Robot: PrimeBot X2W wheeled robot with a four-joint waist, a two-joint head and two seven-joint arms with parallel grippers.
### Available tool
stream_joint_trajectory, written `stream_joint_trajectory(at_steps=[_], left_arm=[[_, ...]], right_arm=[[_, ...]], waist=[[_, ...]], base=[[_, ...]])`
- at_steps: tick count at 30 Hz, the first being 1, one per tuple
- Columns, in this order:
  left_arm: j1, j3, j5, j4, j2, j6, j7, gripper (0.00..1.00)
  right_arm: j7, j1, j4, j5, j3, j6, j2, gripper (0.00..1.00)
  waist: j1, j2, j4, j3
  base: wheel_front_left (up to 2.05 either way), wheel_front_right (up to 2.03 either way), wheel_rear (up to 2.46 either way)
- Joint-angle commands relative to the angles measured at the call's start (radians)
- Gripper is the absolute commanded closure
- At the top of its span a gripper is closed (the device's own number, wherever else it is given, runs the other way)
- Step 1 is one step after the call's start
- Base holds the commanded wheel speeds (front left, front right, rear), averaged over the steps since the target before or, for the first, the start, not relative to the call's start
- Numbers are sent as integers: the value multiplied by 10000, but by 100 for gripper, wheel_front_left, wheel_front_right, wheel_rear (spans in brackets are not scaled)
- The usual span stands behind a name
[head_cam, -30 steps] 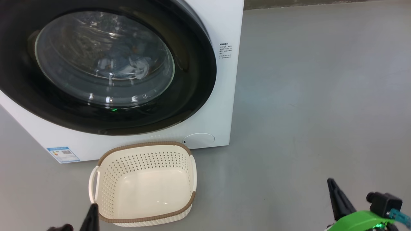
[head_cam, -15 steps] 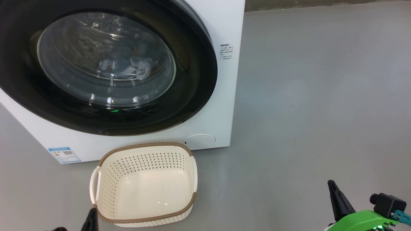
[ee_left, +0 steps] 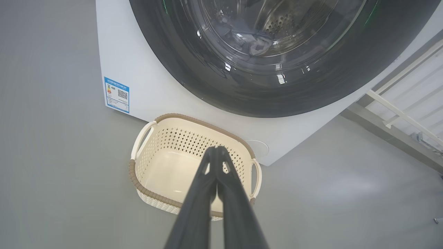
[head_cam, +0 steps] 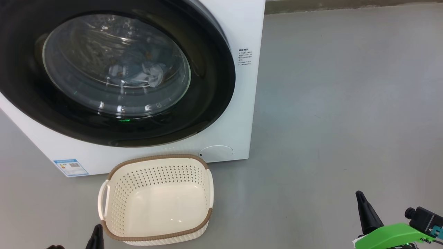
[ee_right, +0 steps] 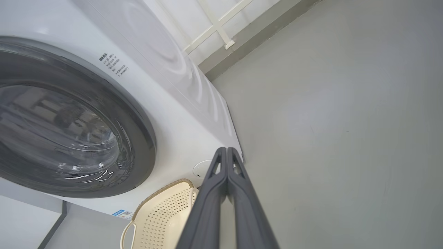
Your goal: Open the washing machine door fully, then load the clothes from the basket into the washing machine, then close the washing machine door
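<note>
Slipped a little lower in head view since a second ago: left gripper (head_cam: 97,231), closed on nothing, just beside empty basket (head_cam: 157,156). Right gripper (head_cam: 360,201) also closed, empty, well apart to the right. Loaded already: clothes (head_cam: 138,71) inside washing machine (head_cam: 249,27), behind seemingly shut washing machine door (head_cam: 207,86), ahead of both; left arm nearer.

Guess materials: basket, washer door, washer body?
basket: moulded plastic, cream, punched holes; brown rim looks woven, probably moulded.
washing machine door: glossy black, likely plastic, mirror-like reflections; centre window looks like clear glass.
washing machine body: smooth white, painted metal or plastic, can't tell.
</note>
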Motion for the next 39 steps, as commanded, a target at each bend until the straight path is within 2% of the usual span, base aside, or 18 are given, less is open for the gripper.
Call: stream_joint_trajectory(at_steps=[1, 39], left_arm=[[-430, 190, -322, -302, 92, 9, 58, 100], [-848, 603, -4093, -557, -28, 14, 1145, 100]], right_arm=[[66, -192, -336, 276, -75, -4, -75, 100], [1160, -238, -1134, 3404, -634, -8, 274, 100]], waist=[[0, 0, 5, -7], [0, 0, 112, -163]], base=[[0, 0, 0], [0, 0, 0]])
